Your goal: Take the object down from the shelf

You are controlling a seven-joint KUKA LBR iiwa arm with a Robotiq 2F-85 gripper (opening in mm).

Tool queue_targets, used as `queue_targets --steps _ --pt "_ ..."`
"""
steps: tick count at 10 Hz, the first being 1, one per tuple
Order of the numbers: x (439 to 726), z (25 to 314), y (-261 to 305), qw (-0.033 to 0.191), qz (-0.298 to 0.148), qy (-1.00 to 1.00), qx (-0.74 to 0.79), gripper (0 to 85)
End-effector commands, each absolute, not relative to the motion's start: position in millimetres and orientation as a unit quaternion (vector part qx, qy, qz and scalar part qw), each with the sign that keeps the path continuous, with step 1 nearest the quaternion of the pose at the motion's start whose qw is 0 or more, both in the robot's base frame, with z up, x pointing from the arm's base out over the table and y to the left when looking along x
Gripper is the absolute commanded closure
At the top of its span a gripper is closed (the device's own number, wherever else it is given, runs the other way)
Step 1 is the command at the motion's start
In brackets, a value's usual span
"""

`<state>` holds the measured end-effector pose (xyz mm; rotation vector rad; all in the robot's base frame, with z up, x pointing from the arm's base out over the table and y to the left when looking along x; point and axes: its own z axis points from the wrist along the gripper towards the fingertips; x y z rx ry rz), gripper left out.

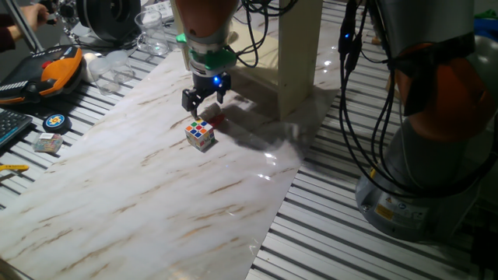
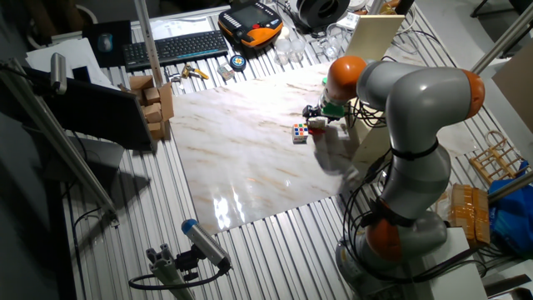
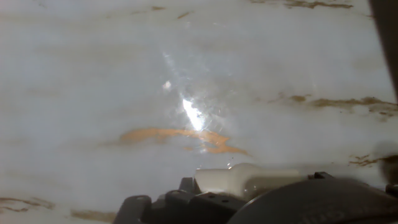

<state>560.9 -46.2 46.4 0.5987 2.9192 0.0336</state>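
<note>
Cube (image 1: 200, 134) sits on the marble table (image 1: 140, 194), off the shelf (image 1: 292, 54), just below and slightly near-side of my gripper (image 1: 203, 99). Fingers spread, released, holding nothing. No long axis; only clearance upward matters.

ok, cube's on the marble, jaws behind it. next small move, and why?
Probably lift the gripper straight up and clear. The cube sits on the marble tabletop, off the shelf, and the jaws look open just behind it, not gripping it. So the object seems already down, and retreating avoids nudging it.
</note>
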Motion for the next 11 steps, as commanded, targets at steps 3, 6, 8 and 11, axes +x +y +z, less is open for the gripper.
queue_targets --steps 3,6,8,11 --pt "562.5 69.0 -46.5 0.084 0.004 0.977 0.195 0.0" --pt "564.6 94.6 -41.5 0.075 0.005 0.981 0.177 0.0" --pt "567.4 114.5 -38.2 0.06 0.006 0.984 0.17 17.0" --pt "568.4 146.1 -38.9 0.034 0.006 0.987 0.155 51.0"
